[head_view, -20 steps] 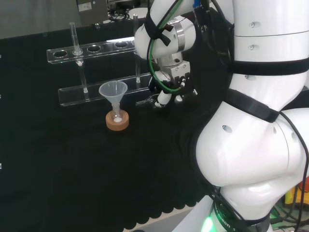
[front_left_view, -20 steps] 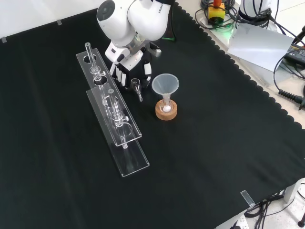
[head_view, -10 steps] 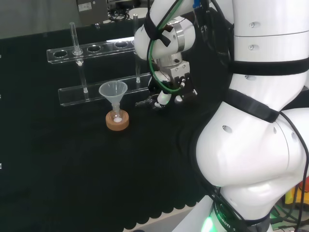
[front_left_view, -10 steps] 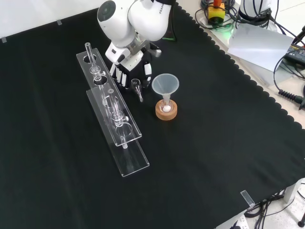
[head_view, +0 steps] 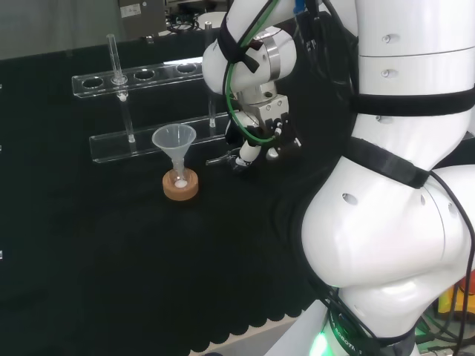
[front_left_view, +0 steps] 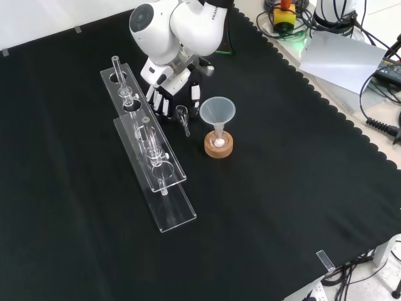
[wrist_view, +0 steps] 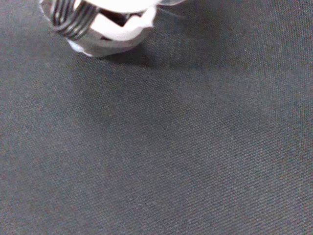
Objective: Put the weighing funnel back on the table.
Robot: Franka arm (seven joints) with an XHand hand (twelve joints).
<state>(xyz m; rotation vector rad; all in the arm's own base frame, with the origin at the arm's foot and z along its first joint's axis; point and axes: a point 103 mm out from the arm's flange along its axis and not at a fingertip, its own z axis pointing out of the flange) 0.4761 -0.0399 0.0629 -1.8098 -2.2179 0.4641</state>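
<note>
A laboratory: the black-clothed bench [front_left_view: 282, 207] carries a clear test-tube rack [front_left_view: 164, 188] with a glass tube [front_left_view: 118, 70] standing in it, and a funnel [front_left_view: 217, 110] in a small flask [front_left_view: 218, 140] on a cork ring [front_left_view: 226, 152], beside a white robot arm [front_left_view: 182, 25].

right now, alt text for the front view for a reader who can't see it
The robot's hand reaches down to a small clear weighing funnel at the black cloth; whether it grips it is unclear. Right of them a big funnel stands in a flask on a cork ring, and left runs a clear tube rack.
</note>
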